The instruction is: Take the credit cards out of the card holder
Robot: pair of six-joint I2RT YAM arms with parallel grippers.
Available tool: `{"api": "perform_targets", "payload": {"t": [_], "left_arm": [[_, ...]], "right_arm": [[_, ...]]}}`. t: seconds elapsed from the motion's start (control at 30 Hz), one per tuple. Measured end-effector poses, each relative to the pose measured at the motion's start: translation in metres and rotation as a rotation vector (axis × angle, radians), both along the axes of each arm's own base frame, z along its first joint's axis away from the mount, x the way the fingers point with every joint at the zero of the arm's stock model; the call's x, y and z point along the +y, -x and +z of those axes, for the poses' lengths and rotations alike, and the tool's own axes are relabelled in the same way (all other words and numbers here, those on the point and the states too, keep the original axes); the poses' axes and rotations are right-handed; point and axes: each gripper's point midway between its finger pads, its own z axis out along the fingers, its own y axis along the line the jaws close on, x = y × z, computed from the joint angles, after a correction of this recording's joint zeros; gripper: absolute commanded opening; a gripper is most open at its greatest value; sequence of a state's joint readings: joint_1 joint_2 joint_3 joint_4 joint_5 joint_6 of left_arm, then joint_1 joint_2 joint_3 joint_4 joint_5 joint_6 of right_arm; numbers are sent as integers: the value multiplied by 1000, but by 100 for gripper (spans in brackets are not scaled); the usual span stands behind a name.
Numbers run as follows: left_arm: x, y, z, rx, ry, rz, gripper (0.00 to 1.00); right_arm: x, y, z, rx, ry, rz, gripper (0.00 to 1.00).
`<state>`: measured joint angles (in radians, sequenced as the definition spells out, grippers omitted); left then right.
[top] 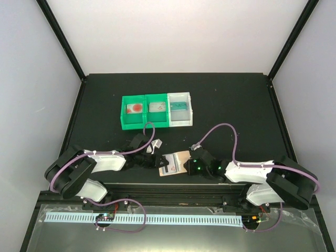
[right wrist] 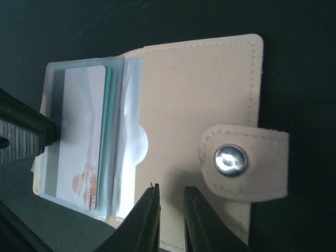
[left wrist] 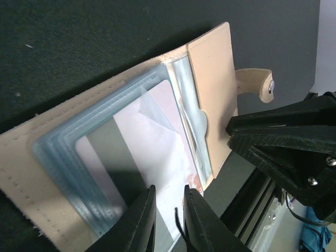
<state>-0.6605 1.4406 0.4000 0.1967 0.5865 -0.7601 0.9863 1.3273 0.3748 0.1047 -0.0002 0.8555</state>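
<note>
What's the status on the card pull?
Left gripper: jaws part open over edge of clear sleeves. Right gripper: jaws opening over edge of open card holder. Card not yet out; clear sleeve around it.

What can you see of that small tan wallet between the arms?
The card holder is tan, leather-like, stitched round its edge, lying open on the black table. Clear sleeves hold a white card over teal cards. Its snap tab is undone. The right gripper is opening over its flap, the left gripper is part open over its sleeves.

Matt stitched tan leather card holder [right wrist: 194, 89], shiny metal snap [right wrist: 230, 159], glossy clear plastic sleeves [right wrist: 127, 105].
</note>
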Motion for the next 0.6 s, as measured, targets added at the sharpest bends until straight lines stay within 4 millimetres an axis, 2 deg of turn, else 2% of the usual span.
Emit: {"api": "perform_targets", "payload": {"t": [0.1,0.2,0.4,0.5,0.6], "left_arm": [[3,0,2,-12,-9,11,19],[8,1,5,-23,-23,25,20],[11,-1,13,-50,-21,37,21],[12,0,10,-46,-31,39,21],[13,0,6,-39,-41,39,20]], "right_arm": [[-2,2,6,-3,-2,5,18],[3,1,23,-31,-49,25,18],[32,-7,58,-75,-139,79,18],[41,-12,61,-79,-138,89,18],[44,-17,56,-80,-114,96,18]]}}
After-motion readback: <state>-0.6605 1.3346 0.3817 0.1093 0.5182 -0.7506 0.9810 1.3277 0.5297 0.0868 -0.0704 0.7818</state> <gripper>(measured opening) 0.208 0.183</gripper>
